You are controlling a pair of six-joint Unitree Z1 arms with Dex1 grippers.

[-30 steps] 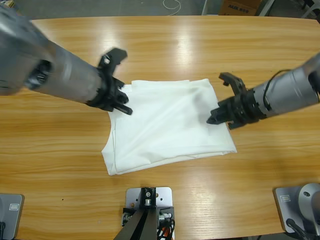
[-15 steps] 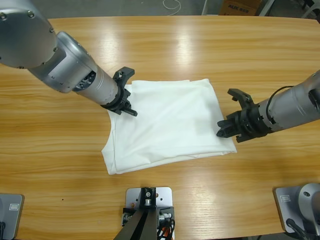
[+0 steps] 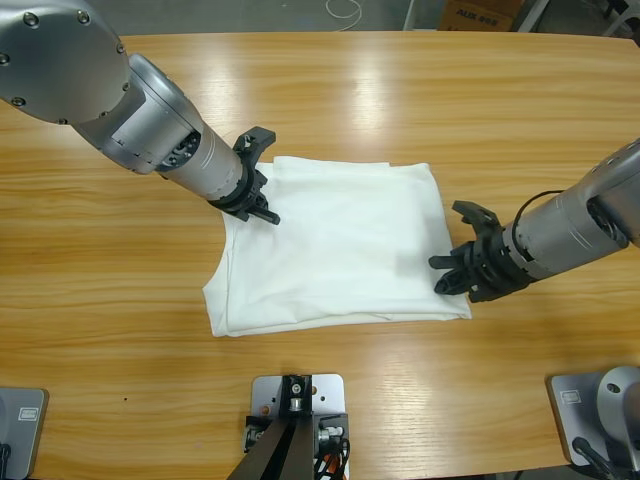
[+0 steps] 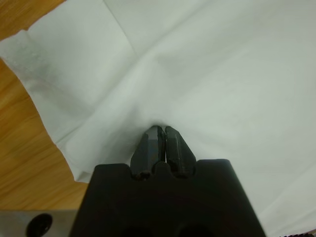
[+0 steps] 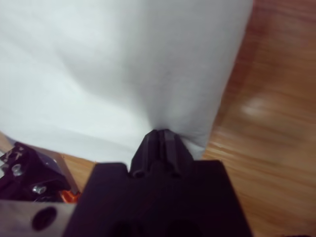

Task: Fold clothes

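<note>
The T-shirt (image 3: 335, 245) lies flat near the middle of the table (image 3: 400, 90), already folded into a rough rectangle with visible layered edges along its left and lower sides.

1. Left gripper (image 3: 262, 200): positioned at the T-shirt's upper-left edge. In the left wrist view the 2 jaws are pressed together with their tips (image 4: 162, 134) sunk into a pucker of white fabric. Judgement: no cloth is held; the closed tips only press on it.
2. Right gripper (image 3: 455, 275): positioned at the T-shirt's lower-right corner. In the right wrist view the 2 jaws are likewise closed, tips (image 5: 160, 136) at the fabric's edge where the cloth draws inward. Judgement: this corner is only pressed, not held.

Risks from this state:
- The closed tips only press on the cloth. If either drags only the top layer, sliding would peel that layer away and undo the existing fold.
- The 2 press points sit on opposite corners of the T-shirt. Unequal pressure or travel would skew the next fold and drag the lower layers across the table.
- Soft fabric may slip from under a closed tip, leaving 1 side behind.

Not determinable:
- How many layers lie under each gripper; the jaw tips are buried in cloth in both wrist views.
- Collar, label and sleeves are not visible; they are presumably folded inside.
- The right wrist view is blurred at the table side, and part of the rig intrudes at its lower left.
</note>
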